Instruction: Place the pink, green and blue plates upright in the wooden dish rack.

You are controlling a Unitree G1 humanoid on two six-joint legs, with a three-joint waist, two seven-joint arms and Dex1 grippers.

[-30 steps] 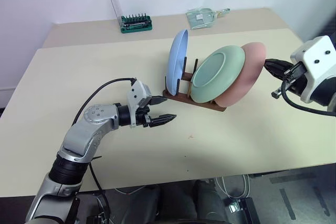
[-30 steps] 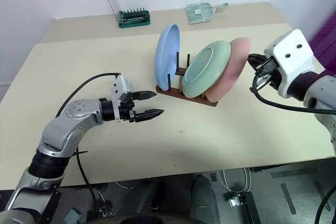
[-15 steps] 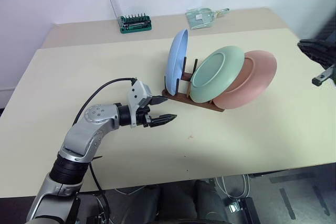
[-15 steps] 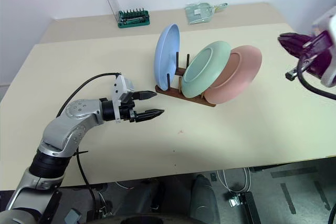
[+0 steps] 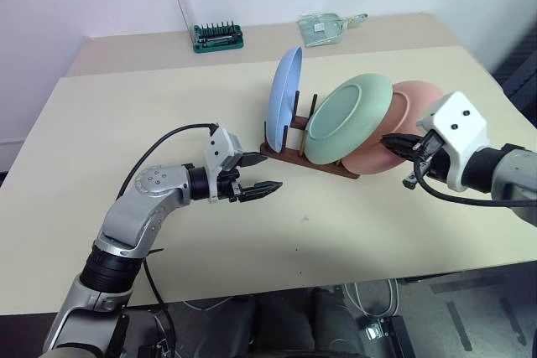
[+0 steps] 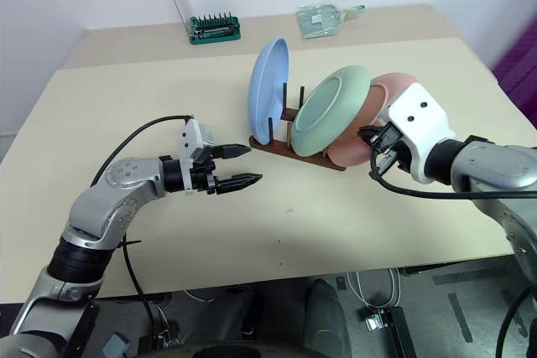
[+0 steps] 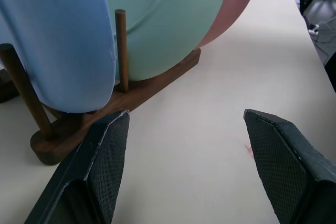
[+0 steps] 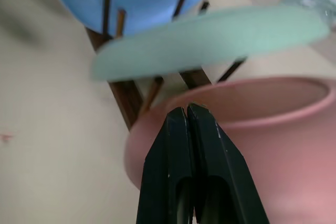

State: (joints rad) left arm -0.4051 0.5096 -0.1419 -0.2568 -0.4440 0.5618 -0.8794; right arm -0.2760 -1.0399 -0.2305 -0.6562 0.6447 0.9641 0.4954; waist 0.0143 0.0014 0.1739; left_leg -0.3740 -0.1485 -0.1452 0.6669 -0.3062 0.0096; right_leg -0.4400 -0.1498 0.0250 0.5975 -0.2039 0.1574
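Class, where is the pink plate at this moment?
In the left eye view the pink plate leans at the wooden dish rack's right end, behind the green plate, with the right pincer at its rim.

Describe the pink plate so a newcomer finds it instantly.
On the beige table, find the dark wooden rack near the middle. Three plates lean there; the pink plate is the end one nearest the right tool, behind the green plate, tilted most.

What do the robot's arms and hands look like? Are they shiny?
The left arm is silver-grey metal with black joints and a black cable looping along it. Its hand has a white block behind two pointy black fingers, whose pads look finely cross-hatched in the wrist view. The right arm is grey too, with a boxy white housing marked by small dark dots, a black cable, and a black-fingered hand.
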